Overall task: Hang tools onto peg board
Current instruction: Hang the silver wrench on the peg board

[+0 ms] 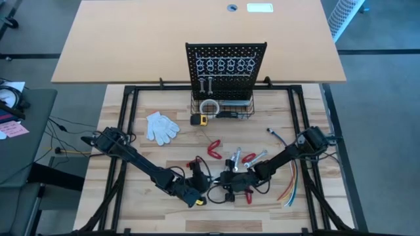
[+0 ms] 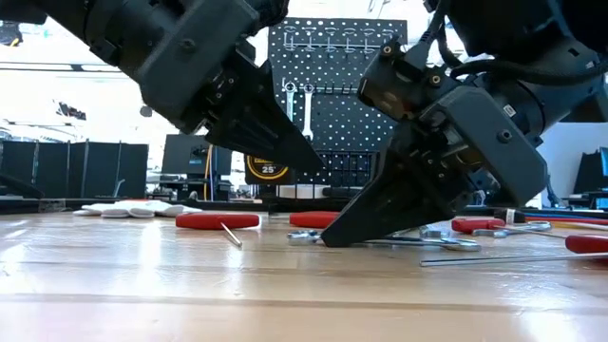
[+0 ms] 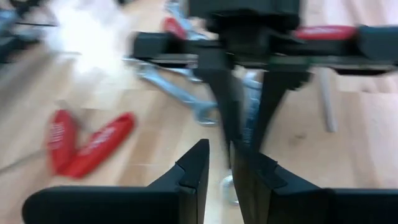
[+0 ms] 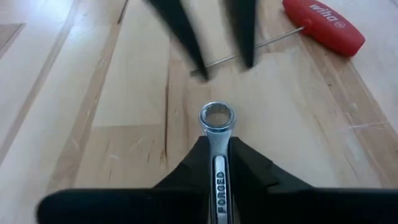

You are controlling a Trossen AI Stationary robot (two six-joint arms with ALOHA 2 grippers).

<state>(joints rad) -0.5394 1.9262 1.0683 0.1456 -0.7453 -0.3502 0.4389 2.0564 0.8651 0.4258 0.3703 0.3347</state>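
1. The wrench (image 4: pixel 217 134) is in the grip. The right gripper (image 4: pixel 217 163) is pinched on its shank, ring end poking forward just over the wooden table (image 4: pixel 93 93). Holding the shank leaves that ring free, which is probably the end meant for a hook.

2. Down at table level, the right gripper's tips touch the wood, so by my reading the wrench is caught but not yet lifted.

3. Facing it, close in, is the left gripper (image 3: pixel 221 165). Its jaws are narrow with a slim gap and nothing between them; it hangs clear of the table.

4. More tools lie loose around them: two red-handled drivers (image 1: pixel 214 149) toward the board, and a red-handled screwdriver (image 4: pixel 323 25) just past the left fingers.

5. The peg board (image 1: pixel 226 62) stands upright at the far side, well apart from the grippers. Two wrenches (image 1: pixel 205 85) already hang on it, beneath a row of pale ring hooks (image 1: pixel 226 65).

6. A white glove (image 1: pixel 161 126) lies off to the left and coloured wires (image 1: pixel 290 187) at the right edge, neither touched.
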